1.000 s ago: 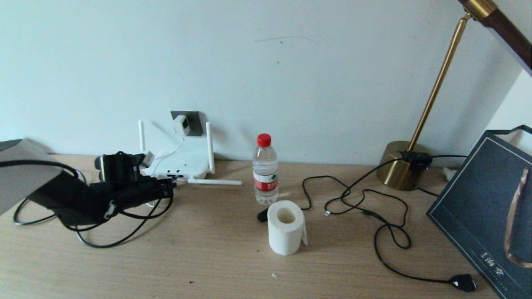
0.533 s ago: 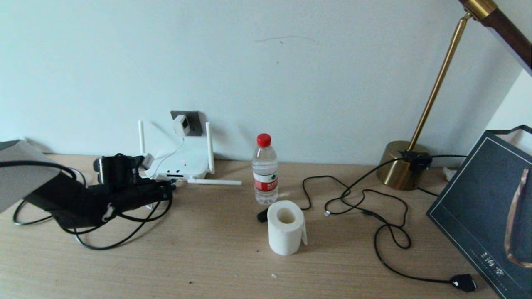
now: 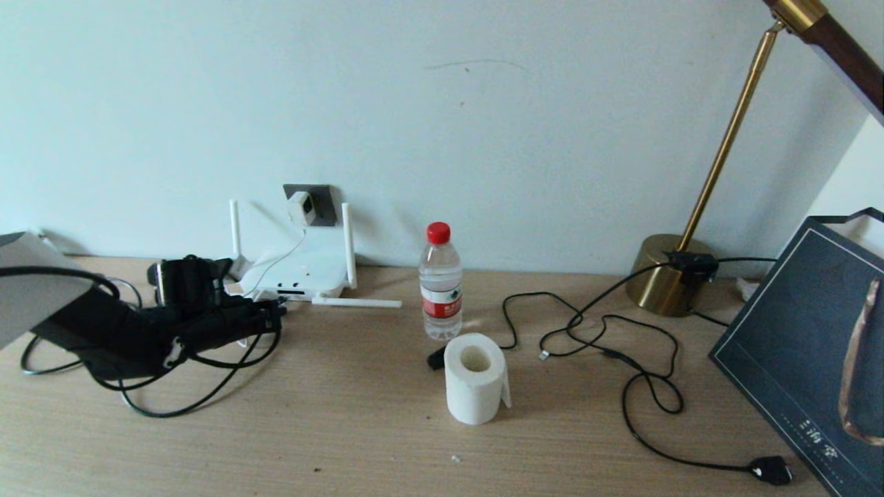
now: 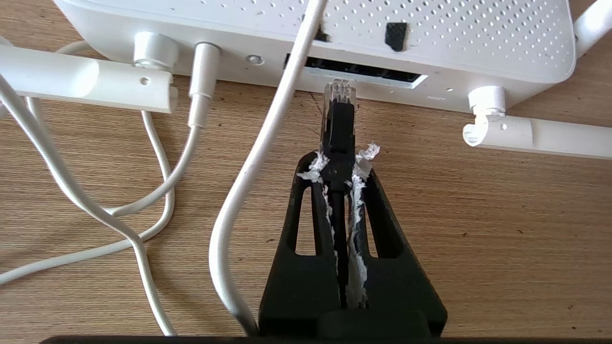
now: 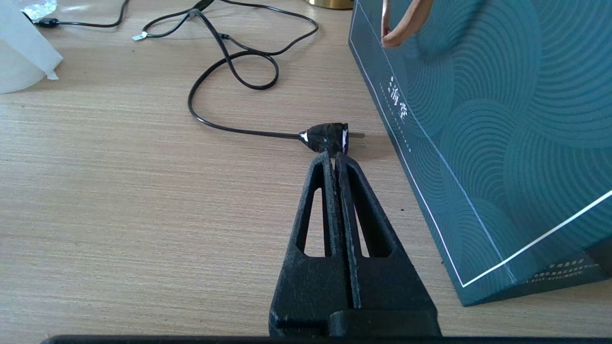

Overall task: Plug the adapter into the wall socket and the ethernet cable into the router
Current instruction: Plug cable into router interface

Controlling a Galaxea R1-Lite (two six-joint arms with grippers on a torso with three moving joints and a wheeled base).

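Note:
The white router (image 3: 297,273) lies against the wall under the dark grey wall socket (image 3: 324,200). The white adapter (image 3: 302,207) sits in that socket, and its thin white cord (image 4: 267,129) runs down to the router. My left gripper (image 4: 338,160) is shut on the black ethernet cable (image 4: 337,124). The cable's clear tip stands just short of the dark port row (image 4: 368,74) on the router's front (image 4: 430,38). The rest of the cable loops on the table (image 3: 200,400). In the head view the left gripper (image 3: 273,314) sits at the router's front left. My right gripper (image 5: 334,155) is shut and empty over the table.
A water bottle (image 3: 440,283) and a tissue roll (image 3: 475,378) stand mid-table. The brass lamp base (image 3: 663,276) trails a black cord (image 3: 635,376) ending in a black plug (image 5: 327,137) by the right gripper. A teal bag (image 5: 478,119) stands at right. Some router antennas (image 4: 86,81) lie flat.
My left arm has slid a little to the left and back from the router, still shut on the ethernet cable. Nothing else has moved.

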